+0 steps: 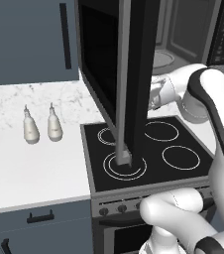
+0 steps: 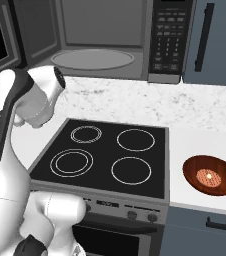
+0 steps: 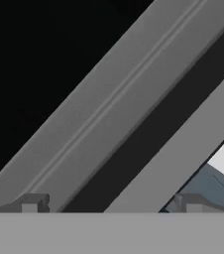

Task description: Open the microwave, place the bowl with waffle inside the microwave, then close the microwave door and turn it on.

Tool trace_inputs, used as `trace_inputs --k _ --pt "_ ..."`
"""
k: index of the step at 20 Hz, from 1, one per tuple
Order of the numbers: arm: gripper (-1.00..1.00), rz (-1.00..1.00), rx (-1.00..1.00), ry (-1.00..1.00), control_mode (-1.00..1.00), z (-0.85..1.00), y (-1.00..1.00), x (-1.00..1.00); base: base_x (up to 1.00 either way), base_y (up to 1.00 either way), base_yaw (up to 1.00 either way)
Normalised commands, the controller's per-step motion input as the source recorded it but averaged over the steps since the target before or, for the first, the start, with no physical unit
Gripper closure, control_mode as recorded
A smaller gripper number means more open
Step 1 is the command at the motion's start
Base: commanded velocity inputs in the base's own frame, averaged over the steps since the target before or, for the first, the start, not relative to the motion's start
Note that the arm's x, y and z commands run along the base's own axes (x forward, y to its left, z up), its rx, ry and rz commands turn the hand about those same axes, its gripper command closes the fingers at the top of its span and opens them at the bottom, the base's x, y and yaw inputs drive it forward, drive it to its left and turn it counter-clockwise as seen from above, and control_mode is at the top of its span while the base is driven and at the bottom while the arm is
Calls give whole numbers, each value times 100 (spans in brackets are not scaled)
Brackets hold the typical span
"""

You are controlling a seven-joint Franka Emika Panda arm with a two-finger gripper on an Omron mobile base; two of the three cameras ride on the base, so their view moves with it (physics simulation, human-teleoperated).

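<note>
The stovetop [image 2: 107,155] is lying nearest, its four rings bare, set into the white surface [image 2: 200,145]. To its right on that surface, the bowl [image 2: 211,175] is sitting upright near the front edge with a round waffle [image 2: 208,176] lying in it. On the left stretch of the surface, two white bottles [image 1: 40,126] are standing just beside each other against the marbled wall.

Above the stovetop the microwave door [image 1: 119,74] is standing swung wide open, its grey edge facing the camera in the left base view. The arm is reaching in behind that door, and the gripper [image 3: 109,202] is sitting right at the door's grey frame, its two fingertips [image 3: 30,203] showing spread wide apart at the bottom of the hand view, gripping nothing.

Farthest back, the microwave [image 2: 110,37] is showing its dark grey cavity with a round turntable [image 2: 92,59] inside and the button panel [image 2: 166,37] down its right side, next to a blue-grey cabinet [image 2: 215,40].
</note>
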Motion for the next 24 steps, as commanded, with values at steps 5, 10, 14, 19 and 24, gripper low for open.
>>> trace_inputs --k 5,10,14,19,24 --pt "-100 -5 -3 13 -100 0 -54 4 0 0 0" --pt "-100 -1 -21 17 -100 -18 -100 4 0 0 0" --pt "-100 0 -34 0 -100 -46 -100 24 0 0 0" --pt "-100 2 -42 6 -100 -44 -100 7 0 0 0" --pt "-100 29 -46 18 -100 -55 -100 -26 0 0 0"
